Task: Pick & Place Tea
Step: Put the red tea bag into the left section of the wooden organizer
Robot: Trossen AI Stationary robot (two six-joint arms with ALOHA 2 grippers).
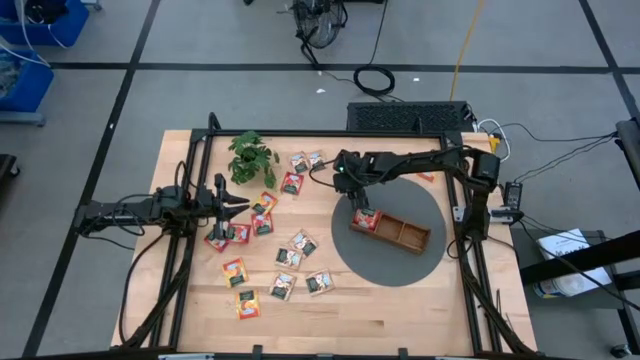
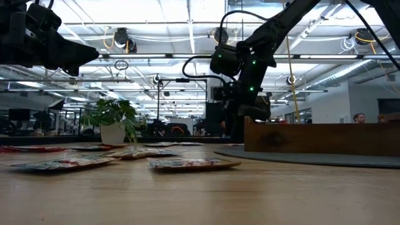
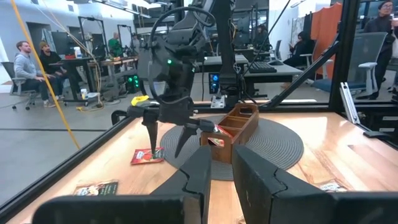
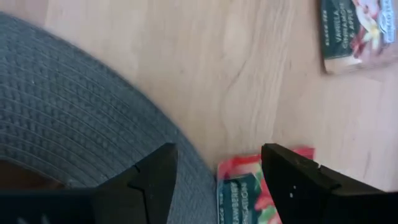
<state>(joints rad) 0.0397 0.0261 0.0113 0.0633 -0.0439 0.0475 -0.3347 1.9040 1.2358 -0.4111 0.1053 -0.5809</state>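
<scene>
The wooden table (image 1: pixel 400 320) carries one round grey mat (image 1: pixel 400 268), and on the mat stands one long wooden tray (image 1: pixel 405 232). The right gripper (image 3: pixel 165 146) hangs just off the tray's near end, above the mat's rim, with its fingers spread wide and nothing between them. A red tea sachet (image 4: pixel 261 193) lies flat directly beneath it, half under the gap between the fingers, touching the mat's edge.

To take the sachet cleanly, the gripper probably needs to come straight down with the fingers straddling it, then close low enough to catch the thin paper. It should keep clear of the tray wall beside it and not snag the mat's rim.

The left gripper (image 1: pixel 235 203) waits well away over the far group of tea, fingers parted and empty.

Counts, from the high view:
- One table, one mat, one tray and one leafy plant (image 1: pixel 250 155).
- Roughly thirteen sachets loose on the wood; some overlap, so the count is rough.
- One sachet (image 1: pixel 365 220) in the tray's end compartment nearest the right gripper.
- The red one beneath that gripper.
</scene>
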